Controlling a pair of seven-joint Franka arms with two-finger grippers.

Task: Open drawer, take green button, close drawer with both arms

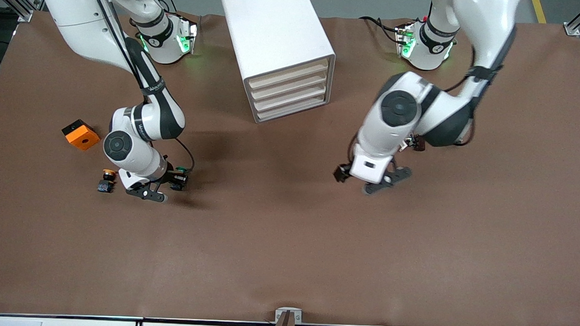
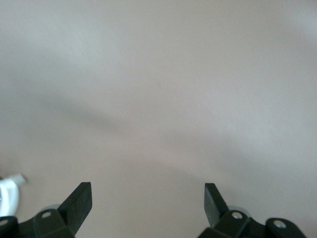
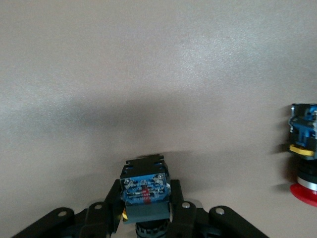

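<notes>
My right gripper (image 1: 171, 184) is shut on the button (image 1: 180, 173), low over the brown mat toward the right arm's end. In the right wrist view the fingers (image 3: 181, 210) clamp the button's blue-grey block base (image 3: 144, 191); its cap is hidden there, and only a green glint shows in the front view. My left gripper (image 1: 366, 185) is open and empty, high over bare mat toward the left arm's end; its fingertips (image 2: 81, 196) stand wide apart. The white drawer cabinet (image 1: 275, 32) stands between the arm bases, and all its drawers (image 1: 288, 88) are shut.
A second button (image 1: 107, 180) lies on the mat beside my right gripper; the right wrist view shows its red cap (image 3: 304, 188). An orange block (image 1: 80, 134) lies farther from the camera than that button. The brown mat (image 1: 287, 250) covers the table.
</notes>
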